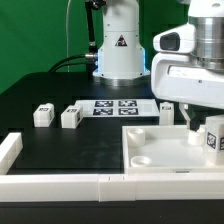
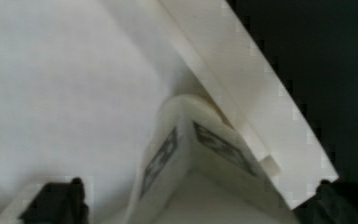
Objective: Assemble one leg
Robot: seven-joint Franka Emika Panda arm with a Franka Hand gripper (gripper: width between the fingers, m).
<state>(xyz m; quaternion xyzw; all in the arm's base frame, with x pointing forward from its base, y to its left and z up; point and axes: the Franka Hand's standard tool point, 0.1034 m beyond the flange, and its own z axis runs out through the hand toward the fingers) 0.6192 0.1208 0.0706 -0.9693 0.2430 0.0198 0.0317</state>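
Observation:
In the exterior view my gripper (image 1: 203, 128) is low over the right part of the large white panel (image 1: 150, 150). A leg (image 1: 213, 138) with a black-and-white tag stands there between the fingers (image 1: 190, 122). In the wrist view the same leg (image 2: 202, 165) rises between my two dark fingertips (image 2: 55, 200), with a strip of panel (image 2: 69, 90) showing on each side of it. The jaws stand wide apart and open around the leg. Three more legs are on the table: two at the exterior view's left (image 1: 42, 115) (image 1: 70, 117) and one behind the panel (image 1: 166, 110).
The marker board (image 1: 115, 107) lies behind the legs. Long white bars run along the front (image 1: 60, 185) and the left edge (image 1: 10, 150). The robot's base (image 1: 118, 50) stands at the back. The panel's raised rim (image 2: 247, 70) borders the black table (image 2: 327, 50).

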